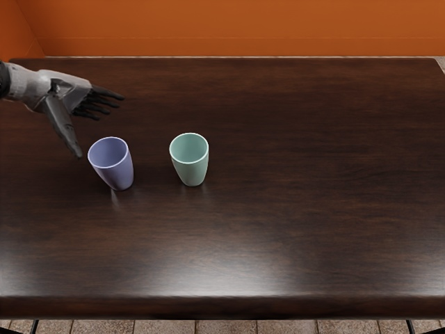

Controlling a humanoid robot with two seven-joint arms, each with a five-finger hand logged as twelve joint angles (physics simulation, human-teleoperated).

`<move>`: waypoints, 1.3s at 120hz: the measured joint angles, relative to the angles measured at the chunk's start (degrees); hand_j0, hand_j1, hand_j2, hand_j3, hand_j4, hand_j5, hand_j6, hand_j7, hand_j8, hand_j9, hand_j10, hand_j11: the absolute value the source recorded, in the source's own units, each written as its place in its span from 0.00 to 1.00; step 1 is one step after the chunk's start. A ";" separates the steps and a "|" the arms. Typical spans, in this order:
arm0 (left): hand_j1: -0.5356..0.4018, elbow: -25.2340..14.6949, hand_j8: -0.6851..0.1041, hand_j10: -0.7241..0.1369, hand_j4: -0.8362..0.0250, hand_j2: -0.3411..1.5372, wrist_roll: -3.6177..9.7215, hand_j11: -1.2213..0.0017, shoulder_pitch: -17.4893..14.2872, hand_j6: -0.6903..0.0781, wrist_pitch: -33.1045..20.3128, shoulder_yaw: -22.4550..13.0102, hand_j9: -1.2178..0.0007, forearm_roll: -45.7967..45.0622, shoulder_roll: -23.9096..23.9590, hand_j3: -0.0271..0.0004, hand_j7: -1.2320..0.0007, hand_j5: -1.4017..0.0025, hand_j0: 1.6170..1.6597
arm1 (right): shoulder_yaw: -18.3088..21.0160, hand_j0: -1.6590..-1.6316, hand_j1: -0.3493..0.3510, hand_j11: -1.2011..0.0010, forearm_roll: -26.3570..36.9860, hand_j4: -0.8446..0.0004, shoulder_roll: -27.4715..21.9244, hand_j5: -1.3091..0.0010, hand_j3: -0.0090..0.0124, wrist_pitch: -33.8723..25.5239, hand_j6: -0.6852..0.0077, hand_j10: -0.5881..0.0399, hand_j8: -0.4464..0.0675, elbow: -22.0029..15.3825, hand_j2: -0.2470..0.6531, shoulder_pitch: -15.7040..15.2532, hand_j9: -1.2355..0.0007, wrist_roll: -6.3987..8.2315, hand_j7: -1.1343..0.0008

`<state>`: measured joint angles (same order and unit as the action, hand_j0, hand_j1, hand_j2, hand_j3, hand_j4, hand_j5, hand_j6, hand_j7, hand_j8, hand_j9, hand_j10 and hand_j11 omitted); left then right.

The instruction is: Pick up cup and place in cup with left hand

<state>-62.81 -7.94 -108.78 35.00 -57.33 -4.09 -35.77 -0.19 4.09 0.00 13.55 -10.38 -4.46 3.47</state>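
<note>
My left hand (94, 124) reaches in from the picture's left edge in the head view, its fingers spread and its thumb pointing down toward the front. It holds nothing. Just in front of it and slightly right, a blue-purple cup (119, 172) stands upright, the thumb tip close to its rim with a small gap showing. To the right of that cup, a mint-green cup (191, 172) also stands upright, apart from it. Both cups have their openings up.
The dark wooden table (299, 174) runs across the view, its front edge near the bottom. An orange wall (243, 28) rises behind it.
</note>
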 joint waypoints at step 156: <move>0.85 -22.84 0.78 0.76 0.89 0.19 13.75 0.92 -8.40 0.80 -57.87 1.21 0.92 -10.87 35.77 0.99 0.92 0.93 0.96 | 0.10 0.04 0.02 0.98 -0.05 0.98 0.00 0.99 0.42 -0.02 0.97 0.92 0.84 0.45 0.27 0.07 0.99 -0.05 0.98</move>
<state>-85.65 5.81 -117.18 -22.87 -56.13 -14.97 0.00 -0.09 4.04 0.00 13.54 -9.93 -4.39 3.43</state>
